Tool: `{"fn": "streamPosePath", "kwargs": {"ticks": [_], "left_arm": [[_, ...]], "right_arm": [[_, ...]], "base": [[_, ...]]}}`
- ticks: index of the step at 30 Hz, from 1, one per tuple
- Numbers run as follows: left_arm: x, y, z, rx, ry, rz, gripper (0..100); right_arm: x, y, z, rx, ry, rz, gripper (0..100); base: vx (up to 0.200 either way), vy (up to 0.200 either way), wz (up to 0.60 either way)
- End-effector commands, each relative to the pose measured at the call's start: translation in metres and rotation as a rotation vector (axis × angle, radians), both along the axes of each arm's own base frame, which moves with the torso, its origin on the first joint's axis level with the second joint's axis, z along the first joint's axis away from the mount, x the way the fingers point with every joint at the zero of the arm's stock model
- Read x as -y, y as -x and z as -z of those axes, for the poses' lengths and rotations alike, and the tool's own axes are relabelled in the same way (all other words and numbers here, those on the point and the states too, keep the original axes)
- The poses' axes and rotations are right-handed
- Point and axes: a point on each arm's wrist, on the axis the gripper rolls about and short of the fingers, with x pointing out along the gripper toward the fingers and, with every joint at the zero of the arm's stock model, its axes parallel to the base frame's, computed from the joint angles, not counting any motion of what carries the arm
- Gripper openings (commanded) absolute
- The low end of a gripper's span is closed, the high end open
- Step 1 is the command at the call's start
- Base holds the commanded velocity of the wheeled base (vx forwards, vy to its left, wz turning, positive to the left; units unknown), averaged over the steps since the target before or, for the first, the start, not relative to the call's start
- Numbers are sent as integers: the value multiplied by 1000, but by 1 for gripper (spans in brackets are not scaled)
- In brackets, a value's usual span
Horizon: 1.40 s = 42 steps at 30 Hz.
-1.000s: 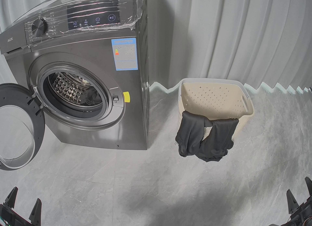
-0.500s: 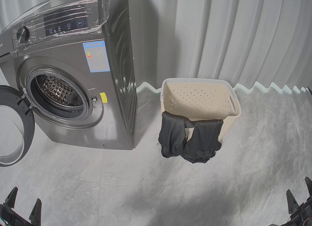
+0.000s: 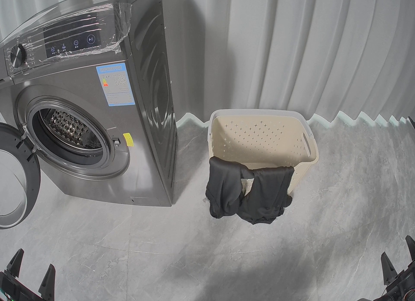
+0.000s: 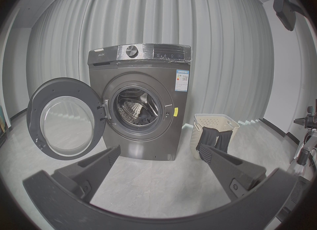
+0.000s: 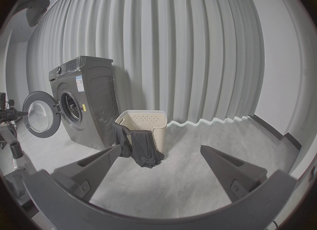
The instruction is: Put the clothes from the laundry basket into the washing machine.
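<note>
1. Your left gripper (image 4: 158, 149) sits low over the grey marbled floor (image 3: 216, 254), facing the washing machine (image 3: 142, 111). Its jaws are spread wide, with nothing between them.
2. Your right gripper (image 5: 159, 148) is also low, facing the laundry basket (image 3: 263, 142). Its jaws are spread and empty too.
3. The washing machine stands on your left against the white curtain (image 3: 302, 42). Its round door (image 3: 32, 172) is swung fully open, and a dark piece of clothing (image 4: 143, 120) lies at the bottom of the drum (image 3: 71, 131).
4. The cream basket stands on the floor just beside the machine's right side, not touching it.
5. A dark grey garment (image 3: 259, 193) is draped over the basket's near rim. Most of it hangs down the outside wall, and you cannot tell whether its lower end touches the floor.
6. Both grippers are well apart from the garment and the basket.
</note>
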Motion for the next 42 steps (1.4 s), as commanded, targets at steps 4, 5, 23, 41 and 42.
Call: {"fn": "streamPosePath", "kwargs": {"ticks": [4,5,23,41,42], "left_arm": [[0,0,5,-1,0,0,100],[0,0,5,-1,0,0,100],[0,0,5,-1,-1,0,100],[0,0,5,-1,-1,0,100],[0,0,5,-1,-1,0,100]], "right_arm": [[0,0,3,2,0,0,100],[0,0,2,3,0,0,100],[0,0,3,2,1,0,100],[0,0,2,3,-1,11,100],[0,0,2,3,-4,20,100]], "base": [[0,0,0],[0,-200,0],[0,-122,0],[0,-111,0],[0,-200,0]]}}
